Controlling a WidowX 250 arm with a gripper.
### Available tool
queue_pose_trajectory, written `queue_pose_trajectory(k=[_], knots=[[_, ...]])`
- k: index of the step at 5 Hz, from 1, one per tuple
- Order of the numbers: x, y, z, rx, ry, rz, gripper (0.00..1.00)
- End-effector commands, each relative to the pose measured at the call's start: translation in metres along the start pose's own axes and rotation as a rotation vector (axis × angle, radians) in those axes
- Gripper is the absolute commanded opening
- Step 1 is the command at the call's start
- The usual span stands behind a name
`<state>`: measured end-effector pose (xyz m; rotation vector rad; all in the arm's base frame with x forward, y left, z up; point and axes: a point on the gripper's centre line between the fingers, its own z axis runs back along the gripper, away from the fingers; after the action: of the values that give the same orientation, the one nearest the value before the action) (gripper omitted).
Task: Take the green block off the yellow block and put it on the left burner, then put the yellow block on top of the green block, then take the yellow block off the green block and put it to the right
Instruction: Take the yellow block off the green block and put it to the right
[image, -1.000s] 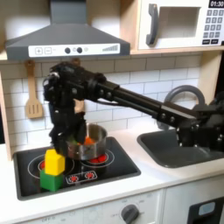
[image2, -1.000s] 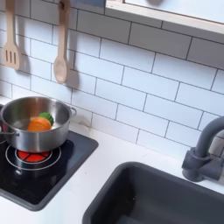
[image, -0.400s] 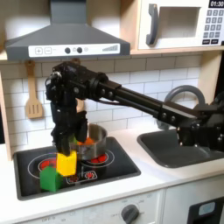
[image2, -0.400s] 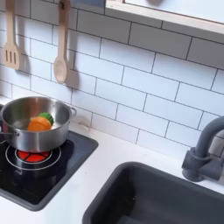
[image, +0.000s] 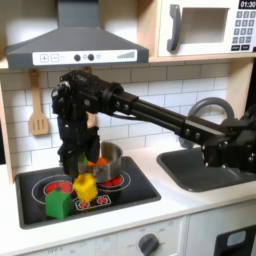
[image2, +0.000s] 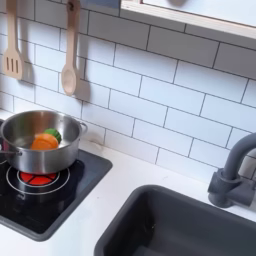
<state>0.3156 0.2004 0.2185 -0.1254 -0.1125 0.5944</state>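
In the first exterior view the green block (image: 57, 204) sits on the front of the left burner (image: 42, 186) of the black cooktop (image: 135, 190). The yellow block (image: 86, 187) is just right of the green block, tilted and off it. My gripper (image: 78, 174) reaches down from the black arm (image: 130, 100) right above the yellow block and is wide open, though the fingers are dark and hard to make out.
A steel pot (image: 103, 160) with orange-and-green toy food (image2: 45, 140) stands on the other burner (image2: 35, 178), close behind the blocks. A sink (image2: 170, 225) and faucet (image2: 235, 170) are at the second exterior view's right. Wooden utensils (image2: 68, 55) hang on the tiled wall.
The yellow block has come off the top of the green block and shifted to the first exterior view's right, now tilted. The green block has stayed put.
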Motion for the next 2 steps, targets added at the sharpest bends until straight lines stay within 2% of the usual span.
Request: queue_pose_trajectory(k=[1,2], knots=[[0.0028,0.0008,0.0000,0.004,-0.011,0.008,1.00],[0.0003,-0.0005,-0.0017,0.005,-0.005,0.004,1.00]])
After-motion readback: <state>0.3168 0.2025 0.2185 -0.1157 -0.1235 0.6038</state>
